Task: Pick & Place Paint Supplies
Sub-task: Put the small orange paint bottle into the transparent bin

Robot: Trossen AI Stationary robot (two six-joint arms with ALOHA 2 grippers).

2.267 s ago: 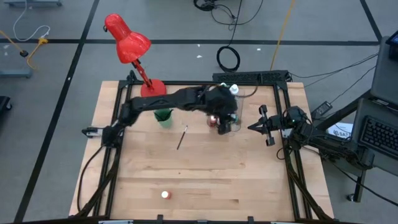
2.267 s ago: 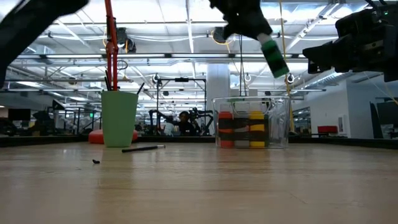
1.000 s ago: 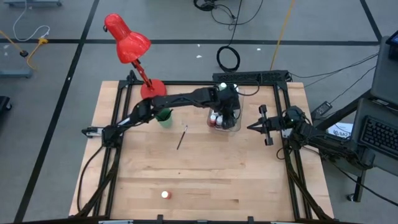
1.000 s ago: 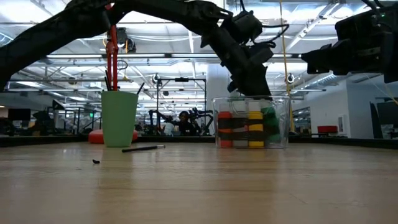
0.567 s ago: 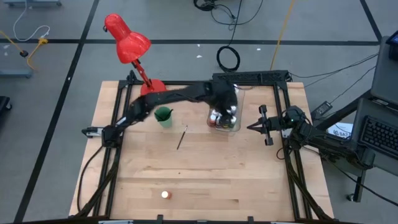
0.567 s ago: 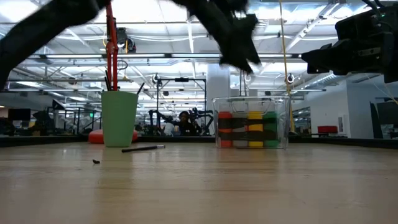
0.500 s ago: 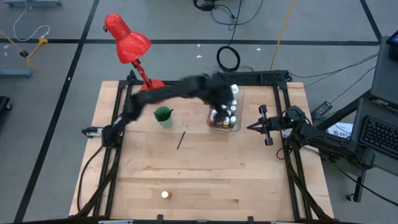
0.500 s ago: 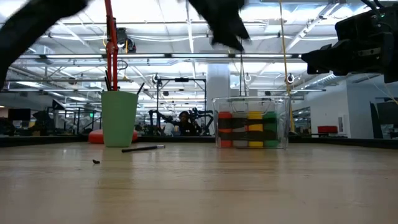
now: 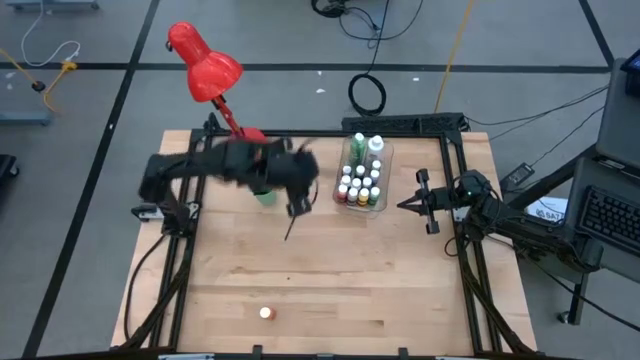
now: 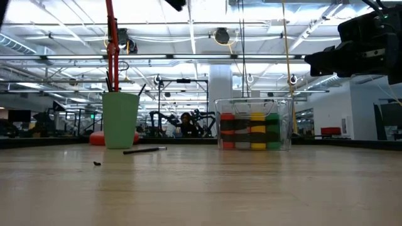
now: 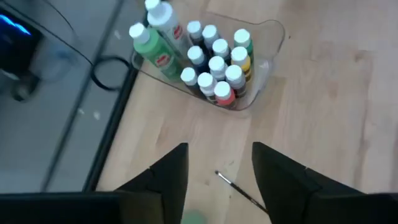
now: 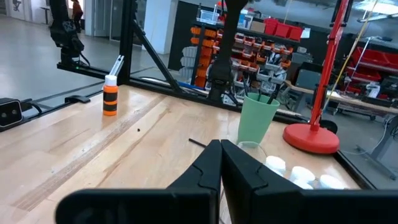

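Between picks, by the look of it: most supplies already stowed, two strays left out. Next move probably a descent onto the lone orange bottle, calling for a careful grip around a small, upright cylinder.

Wooden table (image 9: 330,280), pale planks, smooth, filling the centre of the high view. Left gripper (image 9: 300,196) blurred, just left of centre and above the brush, fingers (image 11: 171,171) apart with nothing between them. Right gripper (image 9: 412,203) parked at right of centre, fingers pressed together, empty. Clear plastic bin (image 9: 385,178), rigid and glossy, right of centre in the upper half, holding the capped paint bottles (image 9: 358,185) upright in rows, with a taller green bottle (image 9: 359,145) and white bottle (image 9: 376,146) at its upper end. Green cup (image 10: 120,119), matte, tapered, at left in the low view, brush handles poking out. Lone orange bottle (image 9: 265,313), small cylinder, low centre-left. Thin dark paintbrush (image 9: 291,225) flat on the wood, under the left gripper.
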